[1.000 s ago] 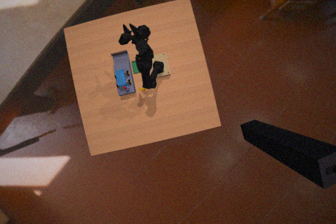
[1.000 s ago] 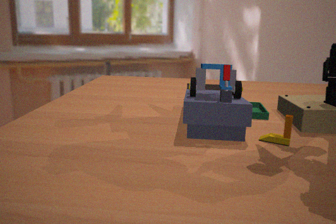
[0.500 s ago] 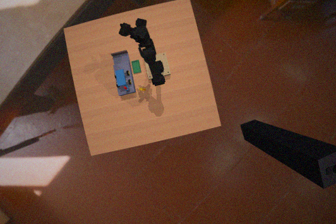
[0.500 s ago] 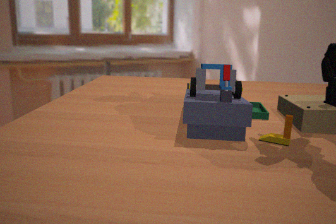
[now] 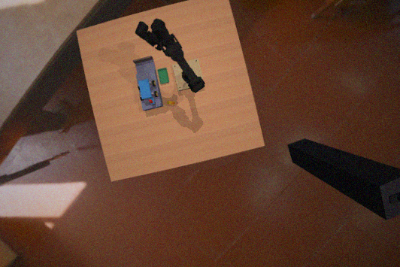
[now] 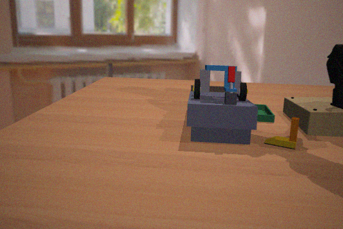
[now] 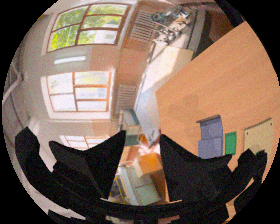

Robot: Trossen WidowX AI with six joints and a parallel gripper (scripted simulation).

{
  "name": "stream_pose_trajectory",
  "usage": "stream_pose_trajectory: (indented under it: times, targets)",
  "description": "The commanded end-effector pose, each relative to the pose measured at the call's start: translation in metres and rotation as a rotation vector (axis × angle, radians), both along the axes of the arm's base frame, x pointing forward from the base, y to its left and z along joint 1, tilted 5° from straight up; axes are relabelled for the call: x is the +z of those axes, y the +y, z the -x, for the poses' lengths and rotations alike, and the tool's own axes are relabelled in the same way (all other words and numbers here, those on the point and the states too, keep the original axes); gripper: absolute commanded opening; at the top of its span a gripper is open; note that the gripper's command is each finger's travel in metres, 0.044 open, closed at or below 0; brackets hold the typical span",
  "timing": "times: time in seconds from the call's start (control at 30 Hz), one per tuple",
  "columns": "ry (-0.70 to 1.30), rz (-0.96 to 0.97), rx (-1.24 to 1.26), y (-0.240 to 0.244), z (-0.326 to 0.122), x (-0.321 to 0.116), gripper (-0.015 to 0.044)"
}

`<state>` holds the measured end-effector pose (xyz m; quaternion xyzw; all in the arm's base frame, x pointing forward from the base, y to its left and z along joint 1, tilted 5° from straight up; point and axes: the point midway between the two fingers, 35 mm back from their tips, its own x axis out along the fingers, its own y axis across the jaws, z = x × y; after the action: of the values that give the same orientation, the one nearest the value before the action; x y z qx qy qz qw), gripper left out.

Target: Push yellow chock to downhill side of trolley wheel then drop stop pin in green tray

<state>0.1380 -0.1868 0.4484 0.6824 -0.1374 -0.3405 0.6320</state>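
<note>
The blue trolley stands on the grey-blue ramp. The red-headed stop pin stands upright in its block at the trolley's uphill end. The yellow chock lies on the table beside the ramp, its orange handle upright, apart from the wheels. The green tray is beside the ramp and looks empty. My gripper is partly open and empty, high above the table and away from trolley, pin and chock.
The arm's beige base block stands beyond the tray. A raised end wall closes the ramp's downhill end. The arm reaches from the base toward the table's far side in the overhead view.
</note>
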Motion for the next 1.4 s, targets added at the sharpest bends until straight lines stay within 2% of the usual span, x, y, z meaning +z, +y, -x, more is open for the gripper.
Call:
stream_pose_trajectory:
  times: [0.0, 0.37, 0.77, 1.37]
  targets:
    - [-0.005, -0.122, 0.044, -0.001, -0.020, -0.022, 0.0190]
    - [0.030, -0.393, 0.155, 0.020, -0.072, -0.072, 0.0190]
    - [0.153, -0.641, 0.236, 0.069, -0.119, -0.129, 0.0190]
    - [0.451, -0.864, 0.272, 0.169, -0.146, -0.212, 0.0190]
